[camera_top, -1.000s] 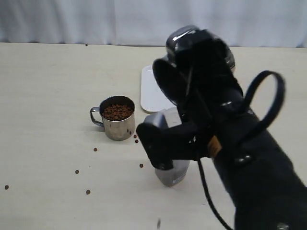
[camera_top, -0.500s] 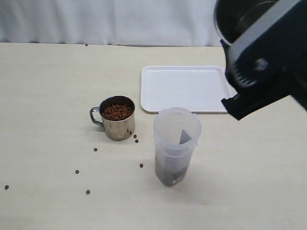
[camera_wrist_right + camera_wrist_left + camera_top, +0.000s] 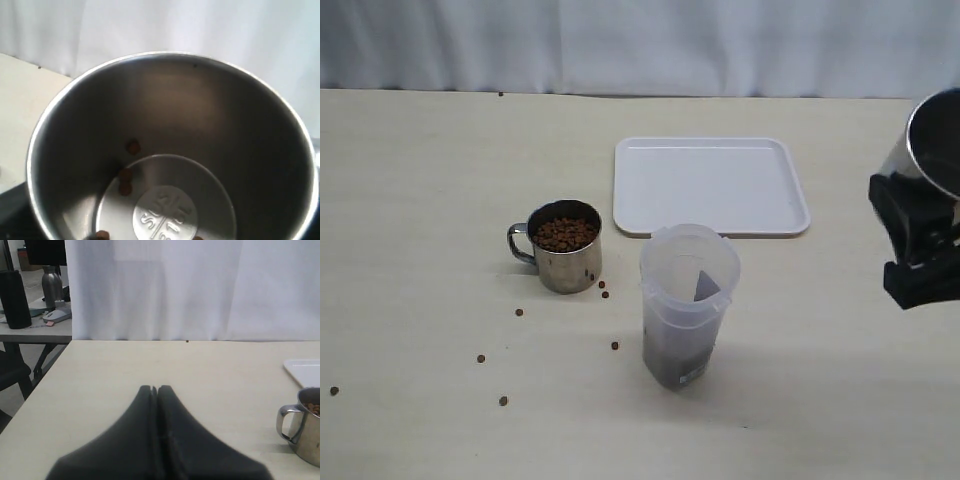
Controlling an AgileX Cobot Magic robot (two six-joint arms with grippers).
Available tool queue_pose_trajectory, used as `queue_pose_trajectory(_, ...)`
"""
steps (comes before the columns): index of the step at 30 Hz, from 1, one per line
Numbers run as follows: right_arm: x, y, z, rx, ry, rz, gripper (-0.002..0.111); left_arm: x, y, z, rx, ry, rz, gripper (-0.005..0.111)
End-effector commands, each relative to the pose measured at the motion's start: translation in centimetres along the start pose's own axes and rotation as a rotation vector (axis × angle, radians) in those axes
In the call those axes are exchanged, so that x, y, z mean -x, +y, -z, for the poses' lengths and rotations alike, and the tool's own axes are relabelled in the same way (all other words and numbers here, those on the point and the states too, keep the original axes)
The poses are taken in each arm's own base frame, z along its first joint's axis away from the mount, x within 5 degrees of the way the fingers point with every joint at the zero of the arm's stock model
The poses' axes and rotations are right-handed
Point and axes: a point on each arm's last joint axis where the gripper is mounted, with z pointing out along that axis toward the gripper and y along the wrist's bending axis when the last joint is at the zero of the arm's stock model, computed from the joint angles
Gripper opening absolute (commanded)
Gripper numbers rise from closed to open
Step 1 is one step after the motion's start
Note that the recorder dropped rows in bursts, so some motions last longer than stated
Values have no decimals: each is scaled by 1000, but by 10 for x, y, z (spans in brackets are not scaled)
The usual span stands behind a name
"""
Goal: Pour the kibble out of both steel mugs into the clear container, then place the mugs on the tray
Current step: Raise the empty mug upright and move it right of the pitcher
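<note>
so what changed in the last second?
The right gripper, carrying the nearly empty mug, swung away from over the clear container to the right edge of the exterior view, still gripping it. The full mug, tray, container and spilled kibble stayed put.

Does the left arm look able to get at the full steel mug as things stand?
Probably yes: the full steel mug stands in the open, handle toward that side. The left end effector is shut and must open first.
</note>
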Motion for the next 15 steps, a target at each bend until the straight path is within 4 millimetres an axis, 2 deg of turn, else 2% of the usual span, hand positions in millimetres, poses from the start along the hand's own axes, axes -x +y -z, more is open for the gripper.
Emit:
queue_pose_trajectory(1, -13, -3, -7, 13, 58, -148, 5, 0, 0, 0, 0, -11, 6, 0)
queue_pose_trajectory(8, -24, 2, -34, 129, 237, -189, 5, 0, 0, 0, 0, -11, 6, 0)
queue_pose_trajectory(15, -32, -6, -66, 215, 369, -190, 5, 0, 0, 0, 0, -11, 6, 0)
